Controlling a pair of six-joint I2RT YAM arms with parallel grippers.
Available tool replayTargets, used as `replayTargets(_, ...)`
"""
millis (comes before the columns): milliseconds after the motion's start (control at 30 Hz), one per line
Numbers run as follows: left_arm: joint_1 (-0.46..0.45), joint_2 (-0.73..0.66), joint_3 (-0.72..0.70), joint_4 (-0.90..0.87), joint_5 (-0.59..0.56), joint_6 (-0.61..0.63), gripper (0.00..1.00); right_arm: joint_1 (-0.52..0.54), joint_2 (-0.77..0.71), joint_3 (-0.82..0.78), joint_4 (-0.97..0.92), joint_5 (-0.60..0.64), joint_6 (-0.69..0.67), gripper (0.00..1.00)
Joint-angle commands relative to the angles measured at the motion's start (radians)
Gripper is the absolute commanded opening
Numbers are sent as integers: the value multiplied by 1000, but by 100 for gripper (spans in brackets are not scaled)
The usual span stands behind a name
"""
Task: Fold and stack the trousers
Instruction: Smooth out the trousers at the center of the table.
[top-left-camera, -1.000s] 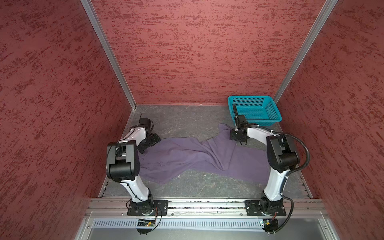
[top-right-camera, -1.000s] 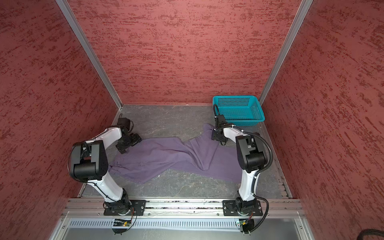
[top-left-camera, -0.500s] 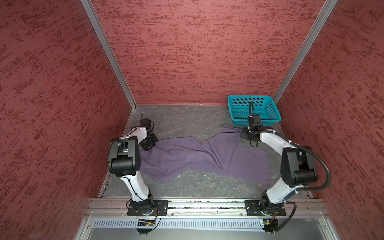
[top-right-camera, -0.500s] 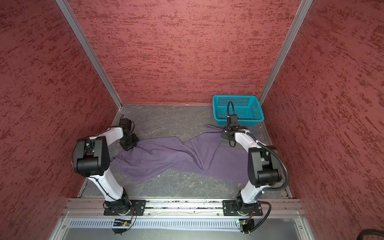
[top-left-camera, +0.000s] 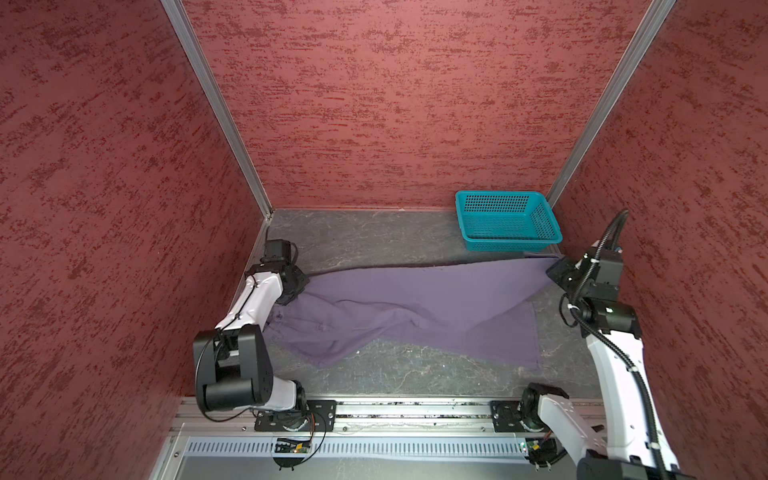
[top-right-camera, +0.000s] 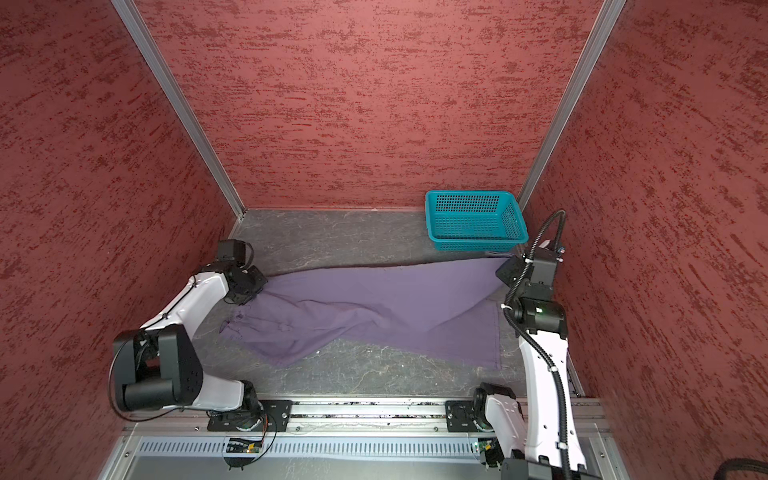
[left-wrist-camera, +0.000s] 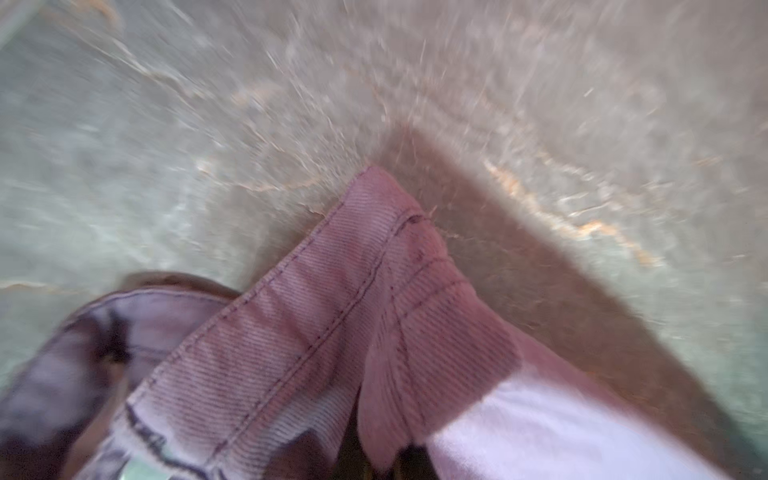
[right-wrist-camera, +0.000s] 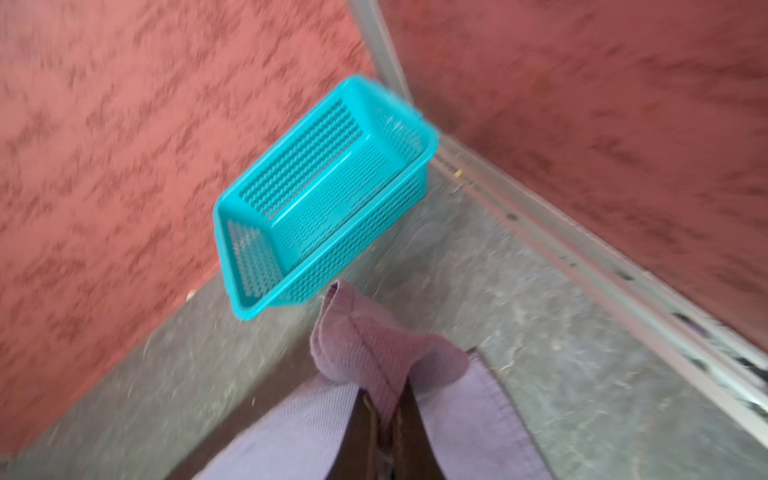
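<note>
Two sets of jaws both pinch one pair of trousers (top-left-camera: 415, 299), beside one basket (top-left-camera: 511, 243).

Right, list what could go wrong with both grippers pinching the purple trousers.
The right gripper pinches only a small hem fold of the lavender-grey cloth trousers; stretching may pull it free.
That corner sits close to the teal perforated plastic basket, which a lift could snag or shove.
Near the left gripper the cloth lies bunched, so folding may trap creases.
</note>
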Motion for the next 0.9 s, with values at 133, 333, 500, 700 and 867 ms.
replayTargets(133,65,-44,83,-33,-35,-14,0,-78,125,65,125,-74,85,0)
replayTargets(333,66,69,214,33,-5,-7,0,-79,324,65,296,-186,148,0)
replayTargets(500,28,287,378,84,-7,15,0,-79,490,90,377,-209,153,0)
replayTargets(700,-43,589,647,52,-86,57,0,-77,674,150,428,-234,150,3)
replayTargets(867,-55,763,841,-14,-86,58,53,-75,779,211,421,-277,126,41)
